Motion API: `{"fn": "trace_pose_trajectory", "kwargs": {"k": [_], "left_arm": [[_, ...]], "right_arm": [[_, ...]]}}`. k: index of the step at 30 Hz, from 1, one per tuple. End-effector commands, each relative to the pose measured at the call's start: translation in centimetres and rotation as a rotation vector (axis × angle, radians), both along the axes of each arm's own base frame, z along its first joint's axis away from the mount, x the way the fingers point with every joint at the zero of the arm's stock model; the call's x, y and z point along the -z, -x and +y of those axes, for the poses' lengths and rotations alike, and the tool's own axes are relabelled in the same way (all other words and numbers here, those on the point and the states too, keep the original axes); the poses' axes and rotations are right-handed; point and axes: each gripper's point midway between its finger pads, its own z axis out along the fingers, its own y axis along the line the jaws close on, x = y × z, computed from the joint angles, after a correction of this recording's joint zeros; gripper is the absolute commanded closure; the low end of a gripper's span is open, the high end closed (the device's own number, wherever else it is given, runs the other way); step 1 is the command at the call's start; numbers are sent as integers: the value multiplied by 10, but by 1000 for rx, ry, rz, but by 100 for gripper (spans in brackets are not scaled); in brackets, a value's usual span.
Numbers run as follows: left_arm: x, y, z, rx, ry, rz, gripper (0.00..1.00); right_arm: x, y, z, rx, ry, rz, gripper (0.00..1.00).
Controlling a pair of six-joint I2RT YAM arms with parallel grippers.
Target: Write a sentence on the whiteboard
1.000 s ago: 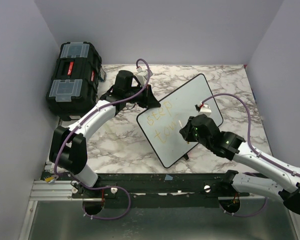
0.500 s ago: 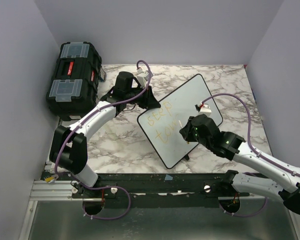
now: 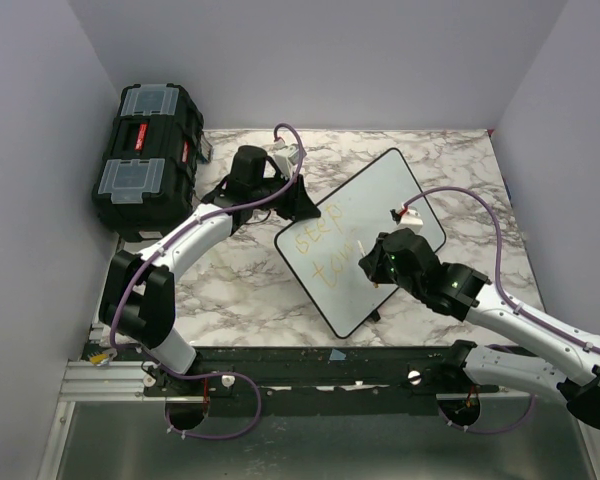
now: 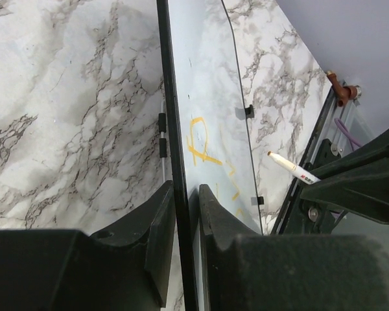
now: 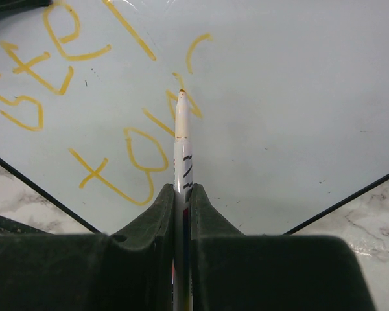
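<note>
One whiteboard [image 3: 380, 210], one marker [image 5: 182, 155] — and one black toolbox [image 3: 145, 160].

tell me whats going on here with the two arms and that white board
The right gripper is shut on a marker, tip clear of the whiteboard. The sentence, in yellow-orange, looks unfinished. The left gripper has a finger on each side of the board's black rim. Whether it is clamping cannot be told.

You see a white whiteboard [image 3: 380, 215] rimmed in black, the sentence [image 3: 322, 250] on it yellow-orange. The marker [image 5: 182, 129] is white, orange-tipped. The table [image 3: 240, 280] is white marble veined grey-black; the toolbox [image 3: 145, 160] black with red latches.
</note>
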Motion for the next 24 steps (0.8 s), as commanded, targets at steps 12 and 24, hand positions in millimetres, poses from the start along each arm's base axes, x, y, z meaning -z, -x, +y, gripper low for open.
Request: {"fn": "trace_pose_trajectory", "kwargs": {"k": [12,24], "left_arm": [[17,1,0,32,-19,-59,74],[25,-3,4,10,-48,-67,69]], "right_arm": [[0,0,-4,33,-20,-1,99],[1,-2,-3,37,-13,3,99]]}}
